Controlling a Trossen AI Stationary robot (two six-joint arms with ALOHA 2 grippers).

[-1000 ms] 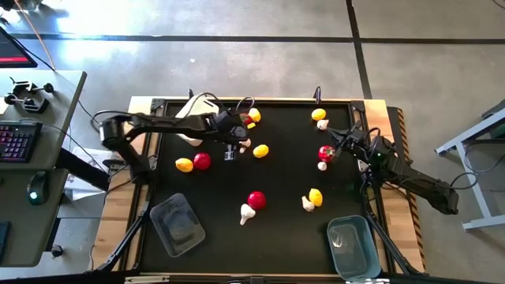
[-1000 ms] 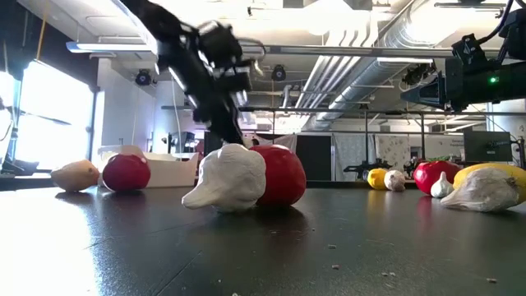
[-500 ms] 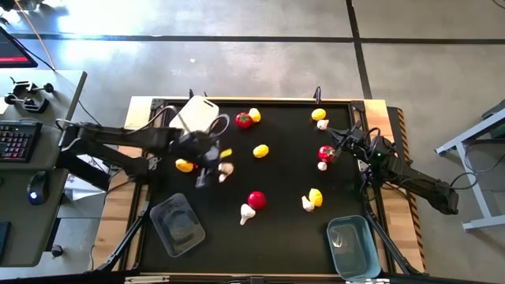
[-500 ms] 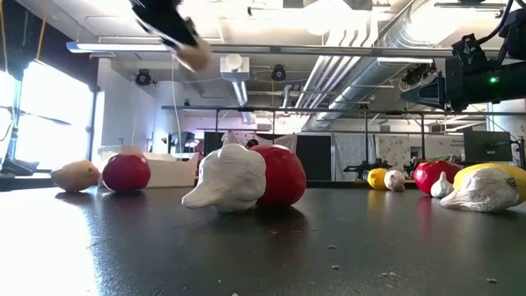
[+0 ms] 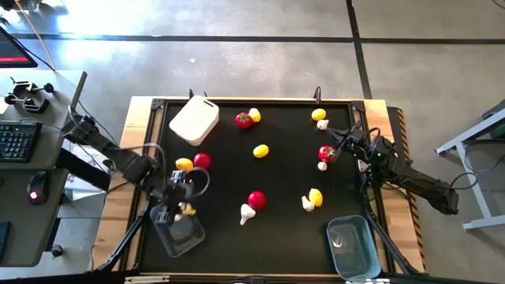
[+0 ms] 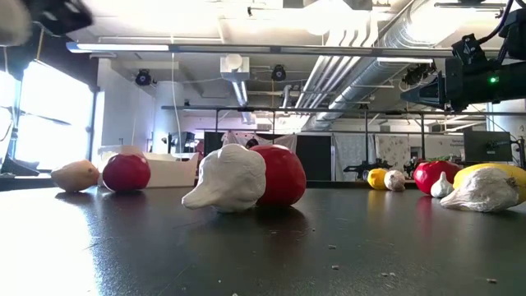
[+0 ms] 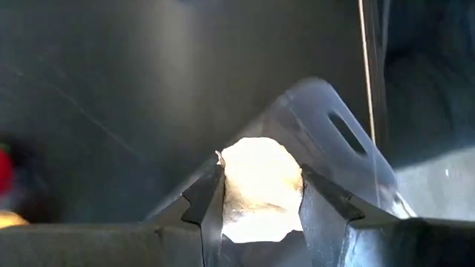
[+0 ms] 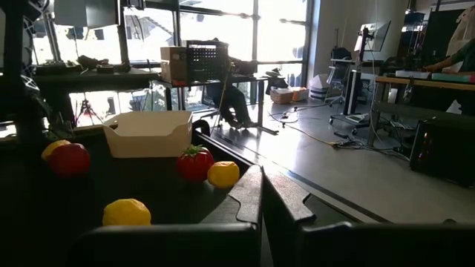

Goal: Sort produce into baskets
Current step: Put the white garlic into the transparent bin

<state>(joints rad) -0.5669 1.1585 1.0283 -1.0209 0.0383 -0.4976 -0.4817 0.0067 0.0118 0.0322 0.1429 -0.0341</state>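
Having carried garlic bulb (image 7: pixel 260 185) over clear tub (image 5: pixel 178 229).

No text, label or number is readable.

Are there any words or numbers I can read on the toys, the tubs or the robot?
None: no word, number or label can be read in any view.
The garlic bulb in the left gripper, the clear tub, white tub and blue tub are plain.
The keyboard keys are too small to read.
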